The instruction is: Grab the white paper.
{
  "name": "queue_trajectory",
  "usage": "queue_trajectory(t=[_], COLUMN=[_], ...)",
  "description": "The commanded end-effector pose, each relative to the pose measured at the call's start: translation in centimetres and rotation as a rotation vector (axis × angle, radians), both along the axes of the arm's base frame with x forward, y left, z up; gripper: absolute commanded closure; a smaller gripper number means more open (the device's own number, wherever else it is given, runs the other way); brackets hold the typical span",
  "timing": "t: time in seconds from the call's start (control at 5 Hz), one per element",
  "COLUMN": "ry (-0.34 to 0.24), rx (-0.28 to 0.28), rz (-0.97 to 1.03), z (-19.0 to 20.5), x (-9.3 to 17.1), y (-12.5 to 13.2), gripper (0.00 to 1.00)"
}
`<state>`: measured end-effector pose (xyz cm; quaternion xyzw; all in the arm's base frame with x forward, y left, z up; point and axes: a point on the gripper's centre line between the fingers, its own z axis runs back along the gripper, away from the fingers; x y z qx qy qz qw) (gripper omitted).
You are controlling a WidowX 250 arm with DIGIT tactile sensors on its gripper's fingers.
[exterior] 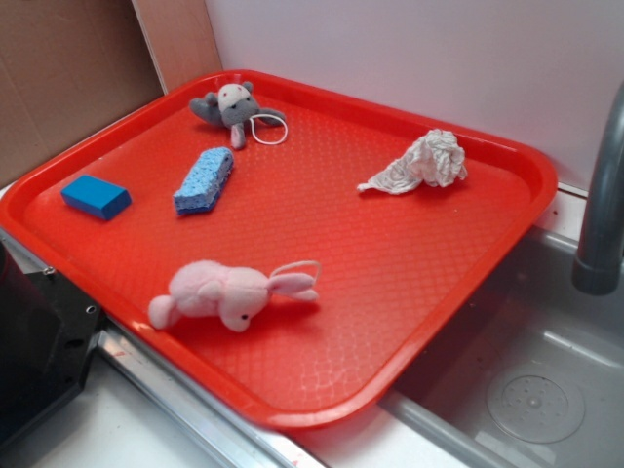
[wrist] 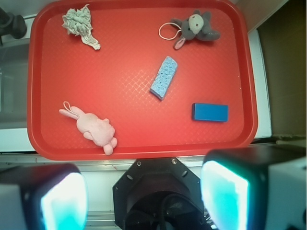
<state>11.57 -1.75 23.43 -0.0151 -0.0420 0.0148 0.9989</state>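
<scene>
Paper (exterior: 421, 163): white crumpled wad, bunched and puffy at one end, then narrowing to a twisted tail that lies flat on the tray. Faint pinkish lines show in the creases from the side view; from above (wrist: 79, 24) it looks a bit greyer.
Paper spot: far right part of the tray in the side view, near the back rim but not touching it. In the wrist view that's the top left corner, tail pointing toward the tray's middle. Nothing touches it, and it sits well apart from everything else.
Tray (exterior: 507, 234): red, textured, with rounded corners and a raised rim. It holds all the items.
Grey toy (exterior: 231, 107): plush with a white face and a white string loop, at the other back corner from the paper.
Sponge (exterior: 204, 180): light blue and speckled, lying at an angle near the middle, closer to the grey toy.
Block (exterior: 97, 197): solid blue, flat, near the left rim beside the sponge.
Bunny (exterior: 226, 293): pale pink plush on its side near the front rim, ears pointing right, loop by the ears.
Gripper (wrist: 144, 194): only seen from the wrist cam, two pads with a wide gap, holding nothing, hanging off the tray's front edge, far from the paper.
Sink (exterior: 546, 380): grey basin to the right of the tray, with a dark faucet (exterior: 603, 205) above it.
</scene>
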Motion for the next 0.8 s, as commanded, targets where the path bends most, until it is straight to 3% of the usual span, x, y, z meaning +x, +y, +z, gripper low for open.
queue_trajectory(t=[0.0,0.2,0.4,0.6], ry=[0.0,-0.085,-0.108,-0.168], rx=[0.0,-0.001,-0.011,-0.049], rz=[0.0,0.126,0.156,0.192], z=[0.0,-1.0,-2.6,-5.2], x=[0.0,1.3,3.2,6.3], y=[0.0,-0.3,-1.0,-2.5], gripper=[0.0,0.0,0.0,0.0])
